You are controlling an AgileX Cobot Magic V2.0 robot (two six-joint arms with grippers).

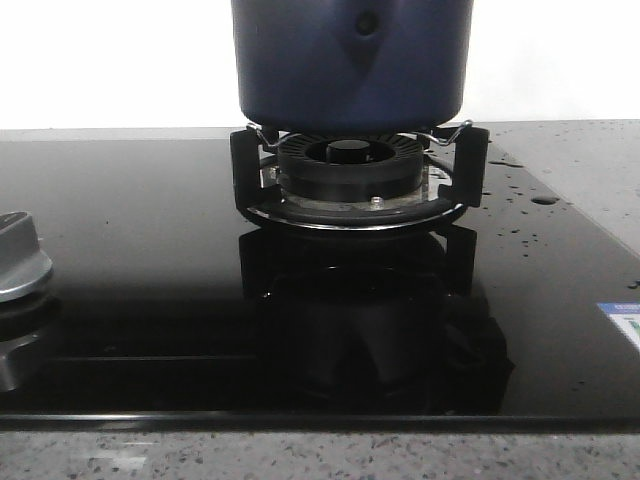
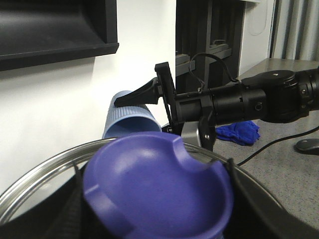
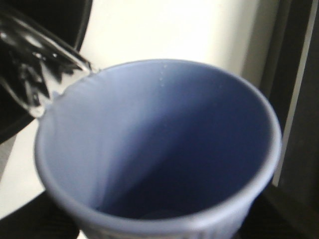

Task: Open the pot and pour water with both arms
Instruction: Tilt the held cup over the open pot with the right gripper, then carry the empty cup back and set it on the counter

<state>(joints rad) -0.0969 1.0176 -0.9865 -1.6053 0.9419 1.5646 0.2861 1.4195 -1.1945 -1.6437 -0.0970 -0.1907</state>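
The dark navy pot [image 1: 350, 60] stands on the burner at the top centre of the front view; its top is cut off and neither gripper shows there. In the left wrist view my left gripper [image 2: 157, 199] is shut on the purple knob [image 2: 154, 184] of a glass lid with a steel rim [image 2: 35, 172], dark fingers [image 2: 75, 201] on either side. Beyond the lid, my right gripper [image 2: 142, 94] holds a tilted light-blue ribbed cup [image 2: 129, 119]. The right wrist view looks into that cup [image 3: 159, 144]; clear water pours over its rim towards the pot.
The black ring burner [image 1: 350, 165] and its pot support [image 1: 245, 170] sit on a glossy black cooktop [image 1: 150, 250]. A silver control knob [image 1: 20, 260] is at the left, water droplets [image 1: 510, 190] at the right. A blue cloth [image 2: 239, 132] lies on a grey counter behind the right arm.
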